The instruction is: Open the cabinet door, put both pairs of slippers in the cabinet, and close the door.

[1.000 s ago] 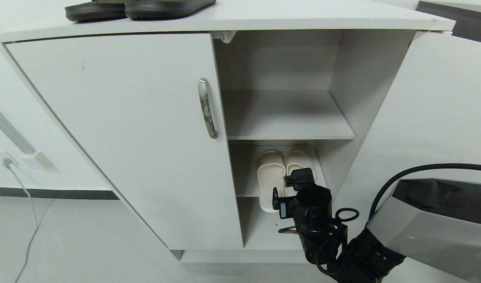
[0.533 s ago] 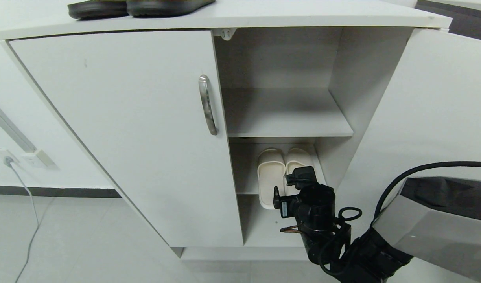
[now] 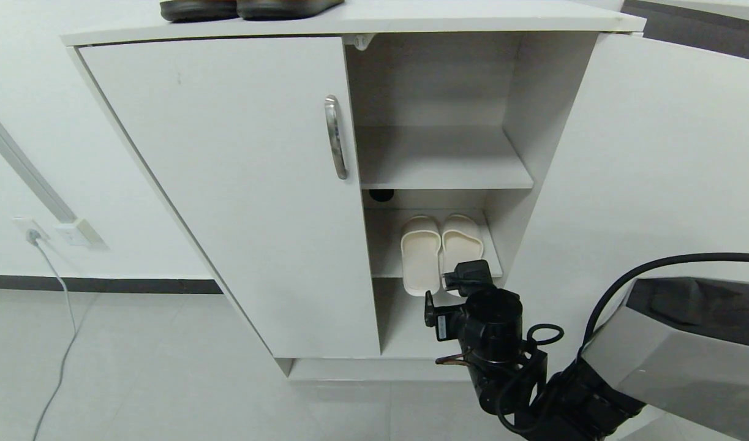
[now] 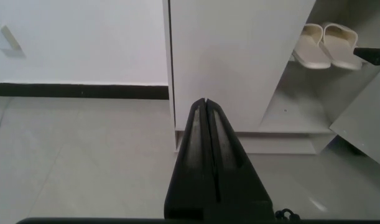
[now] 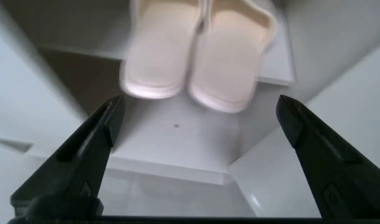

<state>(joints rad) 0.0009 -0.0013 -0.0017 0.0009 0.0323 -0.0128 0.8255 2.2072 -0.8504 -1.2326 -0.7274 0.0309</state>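
While empty, right tool [image 5: 200,104] near slippers [image 5: 227,56]

Right door [image 3: 656,153] is swung wide, so the right half of the cabinet [image 3: 411,23] is open to reach, with a broad gap over the upper shelf [image 3: 441,160]. Left door [image 3: 239,184] is shut, blocking that side. The cream slippers [image 3: 440,248] fill the middle shelf [image 3: 383,245], heels overhanging the bottom bay [image 3: 405,331].

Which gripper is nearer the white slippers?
Right. The right gripper, open, is just in front of the white slippers; the left gripper, shut, is farther back, facing the closed door.
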